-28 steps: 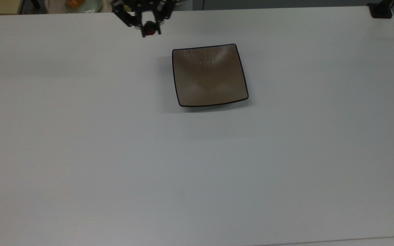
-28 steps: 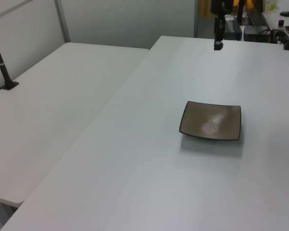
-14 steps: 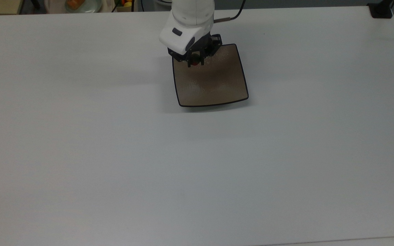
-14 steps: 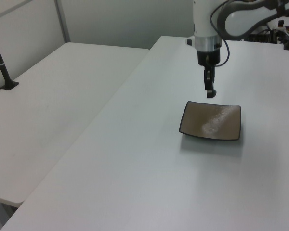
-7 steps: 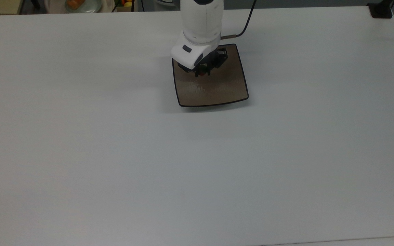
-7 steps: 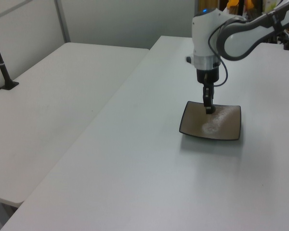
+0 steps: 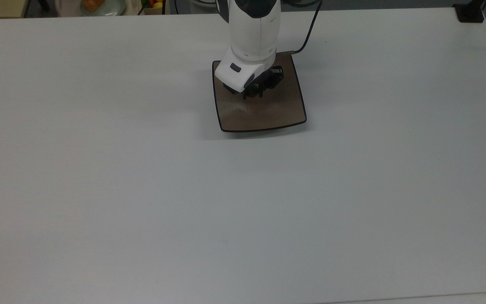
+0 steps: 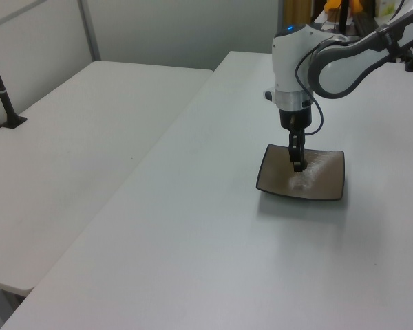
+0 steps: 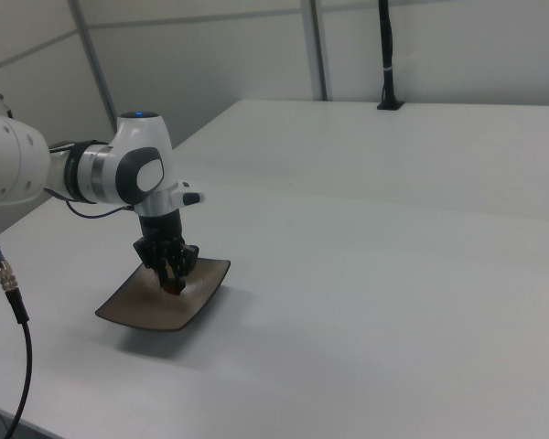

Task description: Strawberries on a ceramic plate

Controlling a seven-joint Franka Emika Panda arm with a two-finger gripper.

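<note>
The square glossy brown ceramic plate (image 7: 268,116) lies on the white table toward the top view's upper middle; it also appears as the plate (image 8: 323,185) in the left view and the plate (image 9: 146,311) in the right view. My gripper (image 7: 253,93) points straight down over the plate's middle, its fingertips just above the surface. It is shut on the small red strawberry (image 9: 172,286), which shows between the fingertips, while the white wrist hides most of the strawberry (image 7: 254,90) from above. The left view has the gripper (image 8: 297,165) low over the plate.
A pale round dish (image 7: 99,5) with orange food sits beyond the table's far edge in the top view. A black clamp (image 7: 470,12) holds the far right corner. A second white table (image 8: 69,137) adjoins on the left view's left. A cable (image 9: 5,274) hangs nearby.
The arm carried the strawberry from beyond the table's far edge to over the plate, then lowered it toward the plate's middle. The plate has not moved.
</note>
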